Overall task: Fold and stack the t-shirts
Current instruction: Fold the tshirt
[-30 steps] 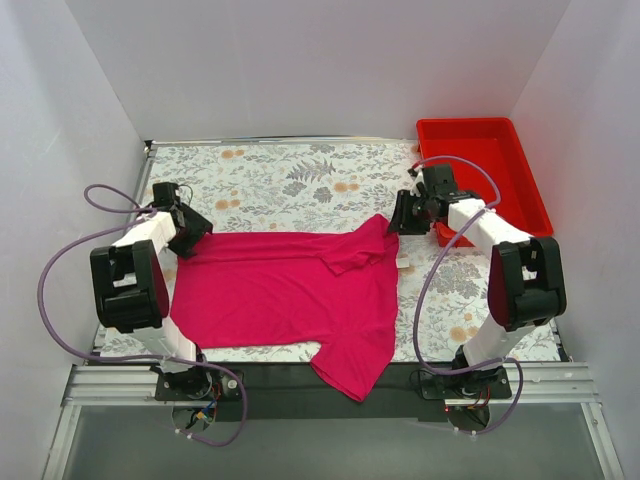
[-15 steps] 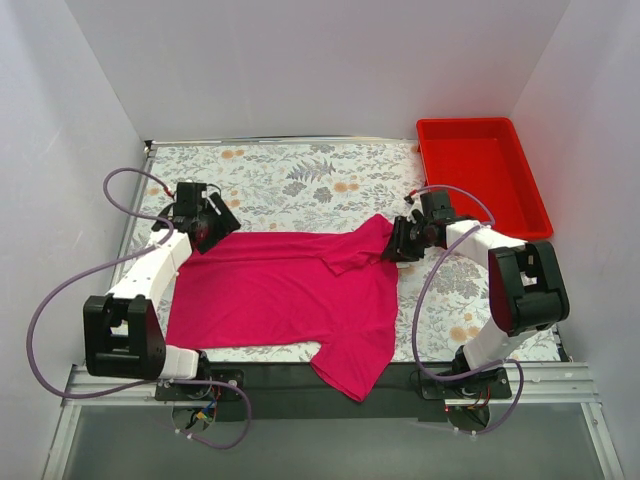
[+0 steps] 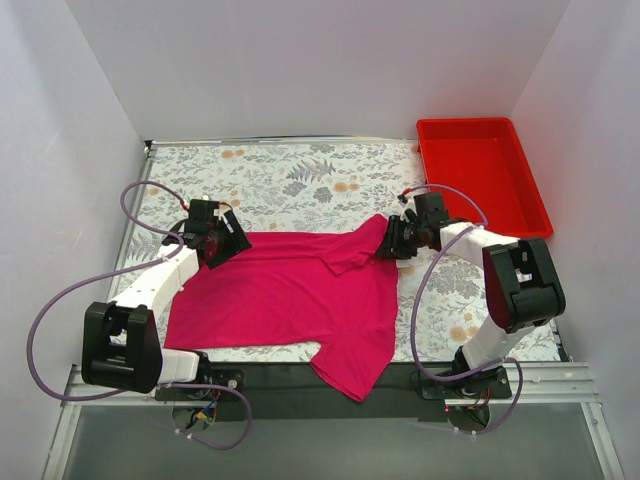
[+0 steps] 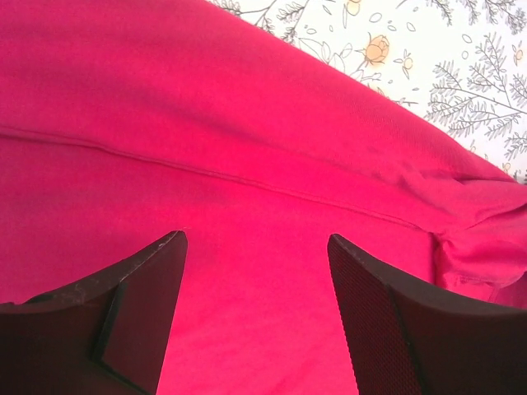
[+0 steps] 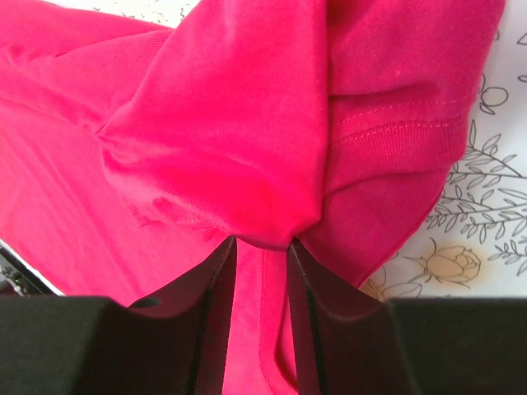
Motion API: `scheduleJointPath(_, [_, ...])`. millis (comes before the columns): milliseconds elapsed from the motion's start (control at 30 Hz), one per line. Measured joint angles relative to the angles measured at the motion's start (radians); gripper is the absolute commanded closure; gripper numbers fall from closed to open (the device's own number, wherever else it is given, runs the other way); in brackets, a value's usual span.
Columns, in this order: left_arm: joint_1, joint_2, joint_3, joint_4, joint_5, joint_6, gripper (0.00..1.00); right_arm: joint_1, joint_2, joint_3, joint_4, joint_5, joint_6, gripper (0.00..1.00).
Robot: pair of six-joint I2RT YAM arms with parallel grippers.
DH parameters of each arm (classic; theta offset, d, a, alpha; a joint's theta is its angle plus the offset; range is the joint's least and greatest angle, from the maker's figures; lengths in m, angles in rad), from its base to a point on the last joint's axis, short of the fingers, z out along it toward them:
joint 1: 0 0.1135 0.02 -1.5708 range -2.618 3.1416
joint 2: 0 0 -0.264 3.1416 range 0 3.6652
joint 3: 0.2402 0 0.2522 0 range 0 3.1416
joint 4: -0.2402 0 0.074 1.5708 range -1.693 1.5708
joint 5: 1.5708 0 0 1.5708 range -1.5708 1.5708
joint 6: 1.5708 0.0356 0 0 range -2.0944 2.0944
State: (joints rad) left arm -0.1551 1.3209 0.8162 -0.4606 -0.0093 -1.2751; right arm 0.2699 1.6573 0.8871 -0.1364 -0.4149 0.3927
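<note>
A magenta-pink t-shirt (image 3: pixel 290 290) lies spread on the floral tablecloth, with one part hanging over the near edge. Its upper right sleeve is folded over onto the body. My left gripper (image 3: pixel 228 243) is open above the shirt's upper left corner. In the left wrist view its fingers (image 4: pixel 255 239) stand wide apart over the pink fabric (image 4: pixel 247 123), near a seam. My right gripper (image 3: pixel 390 243) is at the shirt's upper right corner. In the right wrist view it (image 5: pixel 262 243) is closing on a bunched fold of the shirt (image 5: pixel 230 123).
A rigid red plastic bin (image 3: pixel 480 170) stands at the back right, behind the right arm. The floral tablecloth (image 3: pixel 300 180) lies bare behind the shirt. White walls close in the table on three sides. Purple cables loop beside both arms.
My left arm has moved right above the shirt's upper left corner. My right gripper has shifted slightly left at the folded sleeve.
</note>
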Motion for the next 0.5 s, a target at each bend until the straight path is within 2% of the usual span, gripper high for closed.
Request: scheduleJointPath(500, [-0.027, 0.0, -0.001, 0.022, 0.003, 0.0, 0.36, 0.022, 0.023, 0.001, 0.008, 0.09, 0.023, 0.7])
